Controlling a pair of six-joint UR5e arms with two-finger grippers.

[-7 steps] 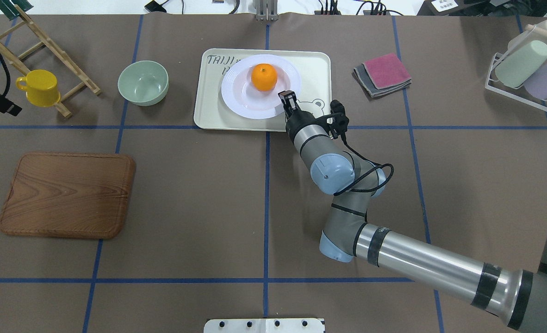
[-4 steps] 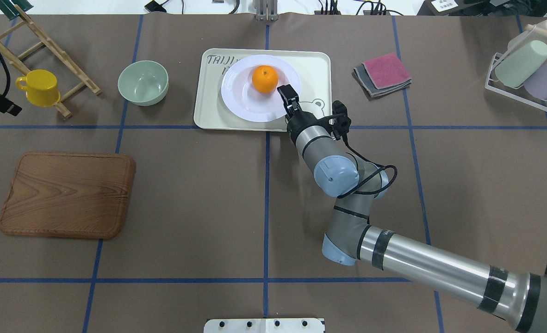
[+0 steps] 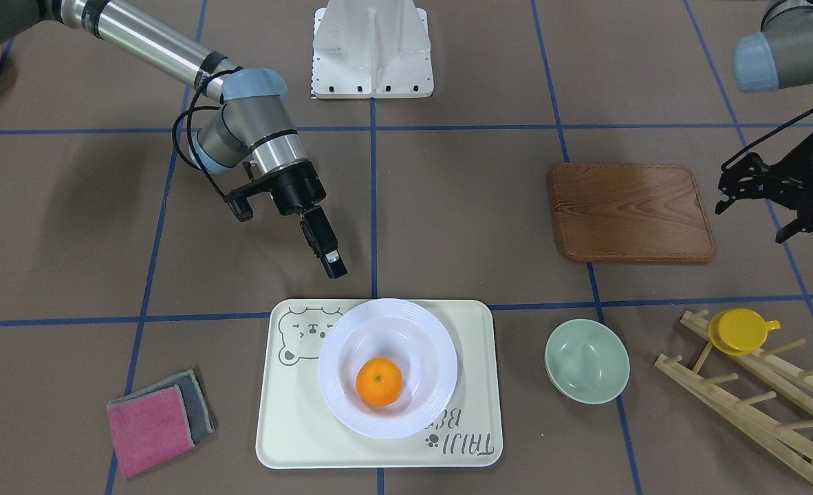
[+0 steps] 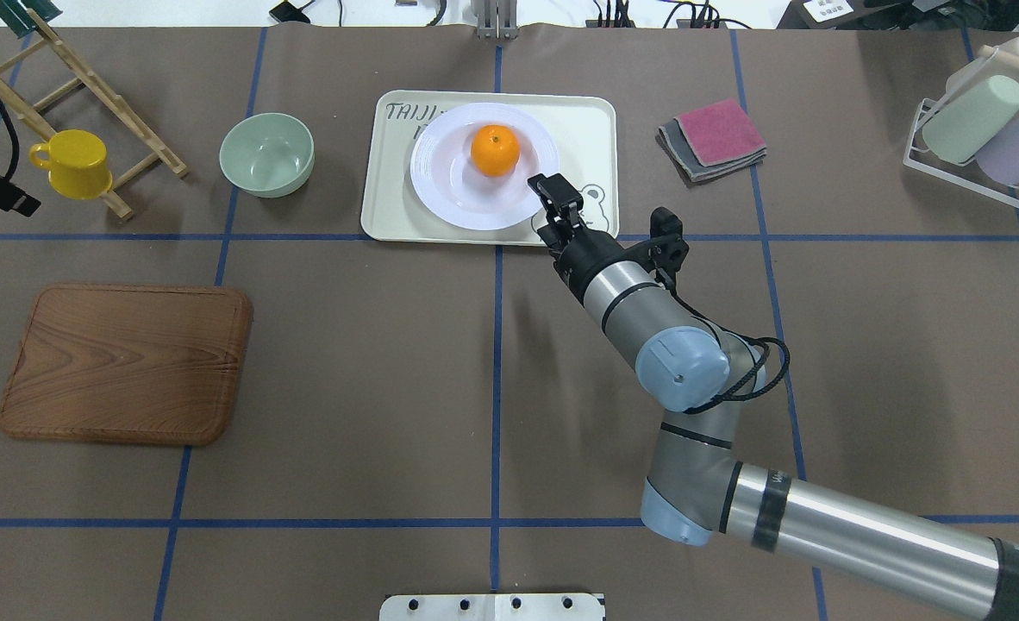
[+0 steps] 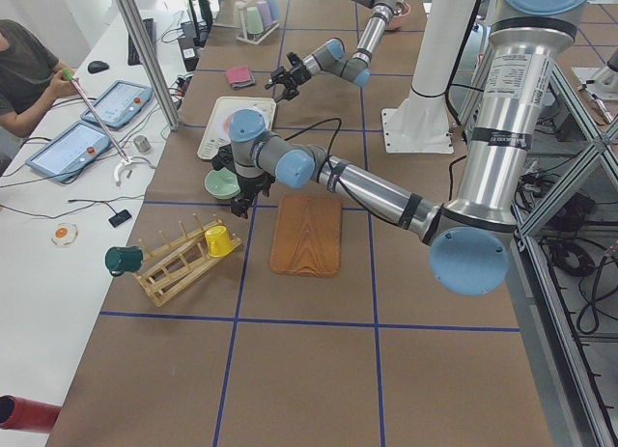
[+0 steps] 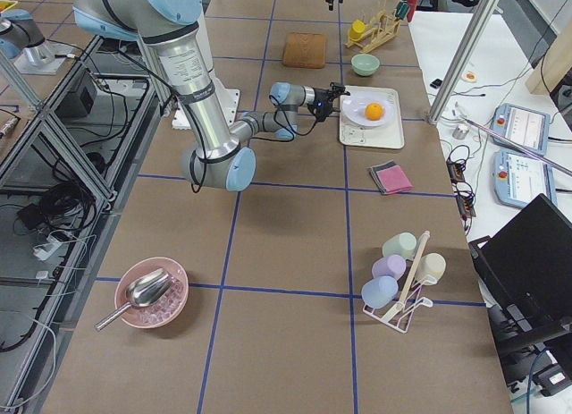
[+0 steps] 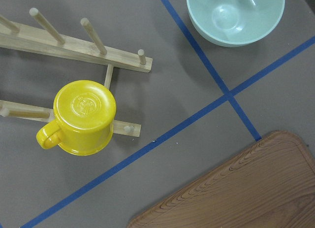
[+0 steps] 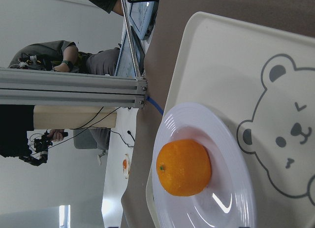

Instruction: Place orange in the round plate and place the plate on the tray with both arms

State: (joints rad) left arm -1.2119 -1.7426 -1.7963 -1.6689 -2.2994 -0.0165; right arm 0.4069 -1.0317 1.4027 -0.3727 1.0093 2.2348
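Observation:
The orange (image 3: pixel 379 382) (image 4: pixel 495 150) (image 8: pixel 183 167) lies in the sunken centre of the white round plate (image 3: pixel 435 342) (image 4: pixel 440 185). That plate rests on the cream bear tray (image 3: pixel 289 426) (image 4: pixel 587 129) at the far middle of the table. My right gripper (image 3: pixel 334 267) (image 4: pixel 554 191) hovers just off the tray's near edge, apart from the plate's rim; it looks open and holds nothing. Far off on the left side, past the wooden board, my left gripper (image 3: pixel 723 189) hangs open and empty.
A pale green bowl (image 3: pixel 587 361) (image 4: pixel 266 153) stands left of the tray. The brown wooden board (image 4: pixel 126 362) lies near left. A yellow cup (image 7: pixel 84 117) sits on a wooden rack (image 4: pixel 87 82). Folded cloths (image 4: pixel 715 138) and a cup rack (image 4: pixel 984 129) are on the right.
My right gripper has let go of the plate's near rim and drawn back toward the robot, off the tray. Plate and orange stay on the tray.

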